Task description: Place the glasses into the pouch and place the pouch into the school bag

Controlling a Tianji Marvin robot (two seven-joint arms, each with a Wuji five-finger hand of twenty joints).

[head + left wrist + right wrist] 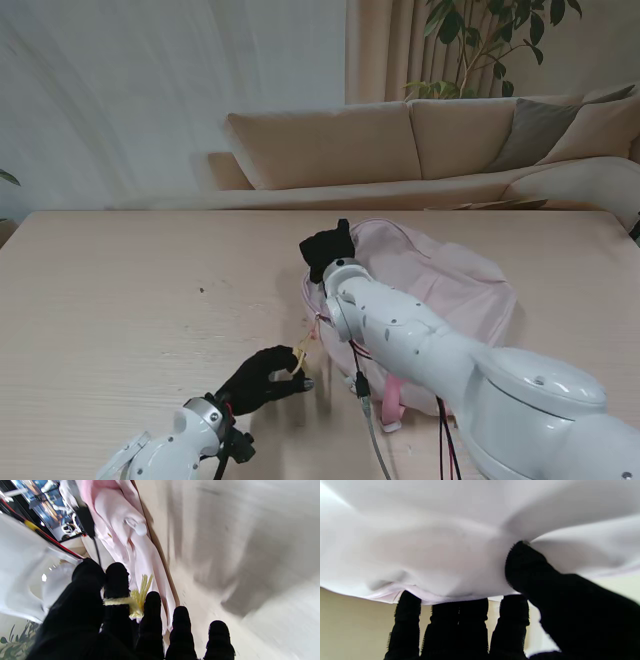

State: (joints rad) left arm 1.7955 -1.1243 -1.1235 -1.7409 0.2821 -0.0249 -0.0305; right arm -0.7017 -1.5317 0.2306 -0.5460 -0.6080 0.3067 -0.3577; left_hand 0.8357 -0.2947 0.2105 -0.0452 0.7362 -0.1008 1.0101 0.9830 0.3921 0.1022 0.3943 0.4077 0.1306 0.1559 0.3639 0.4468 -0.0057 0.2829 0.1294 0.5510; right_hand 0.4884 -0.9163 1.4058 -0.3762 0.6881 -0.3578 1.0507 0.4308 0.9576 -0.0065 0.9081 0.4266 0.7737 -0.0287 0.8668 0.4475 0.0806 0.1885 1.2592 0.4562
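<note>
The pink school bag [440, 285] lies on the table, right of centre. My right hand [327, 250] is at the bag's far left edge. In the right wrist view that hand [513, 622] is shut on the bag's pale fabric [450, 555], thumb on one side and fingers under the hem. My left hand [265, 378] is nearer to me, beside the bag's left corner. It pinches a yellow zipper tassel [300, 353], and the tassel [136, 600] loops around a finger of the left hand [120, 620]. Neither the glasses nor the pouch is in view.
A pink strap with a white end [392, 415] trails from the bag toward me. Cables [365, 400] hang along my right arm. The wooden table [130, 300] stretches bare to the left. A beige sofa [400, 140] stands behind the table's far edge.
</note>
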